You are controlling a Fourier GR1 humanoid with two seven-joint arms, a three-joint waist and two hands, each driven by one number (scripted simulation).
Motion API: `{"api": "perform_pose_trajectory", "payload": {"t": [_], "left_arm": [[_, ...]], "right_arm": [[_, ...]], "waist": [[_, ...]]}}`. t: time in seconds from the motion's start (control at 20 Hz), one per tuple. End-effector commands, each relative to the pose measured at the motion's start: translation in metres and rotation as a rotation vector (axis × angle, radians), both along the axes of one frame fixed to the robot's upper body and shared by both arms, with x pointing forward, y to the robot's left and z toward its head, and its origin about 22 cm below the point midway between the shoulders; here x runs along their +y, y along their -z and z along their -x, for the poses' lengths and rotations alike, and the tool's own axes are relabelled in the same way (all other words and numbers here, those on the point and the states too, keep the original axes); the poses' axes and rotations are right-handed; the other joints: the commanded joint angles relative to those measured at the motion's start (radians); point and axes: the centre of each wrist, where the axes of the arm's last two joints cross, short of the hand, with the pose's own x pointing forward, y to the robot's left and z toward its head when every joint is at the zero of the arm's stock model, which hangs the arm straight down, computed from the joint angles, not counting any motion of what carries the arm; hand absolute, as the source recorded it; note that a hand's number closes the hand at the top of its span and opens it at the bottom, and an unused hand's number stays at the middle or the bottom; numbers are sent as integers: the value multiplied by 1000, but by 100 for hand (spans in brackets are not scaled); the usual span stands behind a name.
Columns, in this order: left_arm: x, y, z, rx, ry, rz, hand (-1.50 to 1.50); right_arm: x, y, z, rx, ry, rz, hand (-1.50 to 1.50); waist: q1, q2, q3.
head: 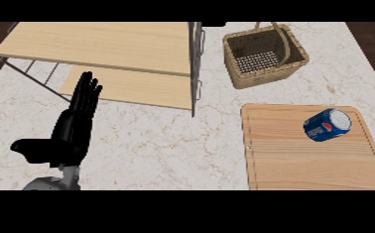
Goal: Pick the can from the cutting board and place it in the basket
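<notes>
Blue soda can [327, 124] is standing upright on the wooden cutting board [293, 162], way off to the right of the left hand [73, 123] and about level with it, nothing touching it. That left hand is relaxed and holding nothing, fingers straight and pointing up the view, thumb sticking out to its left, sitting over the marble bench [176, 138] near the lower left edge. Wicker basket [264, 53] is further up and to the right of the hand, well apart from it, and it sits just beyond the top of the cutting board with a strip of bench between them. Right past the fingertips there's a wooden shelf rack [110, 46] with a metal wire frame, its lower shelf close to the fingers. Right hand doesn't show anywhere.
</notes>
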Motion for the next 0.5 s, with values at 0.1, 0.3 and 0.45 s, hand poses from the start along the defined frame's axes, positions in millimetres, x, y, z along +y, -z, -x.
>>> {"api": "perform_pose_trajectory", "payload": {"t": [0.1,0.3,0.45], "left_arm": [[14,-1,12,-8,0,-5,0],[-12,3,4,1,-19,-4,0],[-3,-3,3,-5,-6,-8,0]], "right_arm": [[-10,44,6,42,49,-5,-150],[-18,48,-1,46,28,-19,-150],[-19,69,-2,41,17,-40,-150]], "waist": [[-7,-2,1],[-7,-1,1],[-7,-1,1]]}}
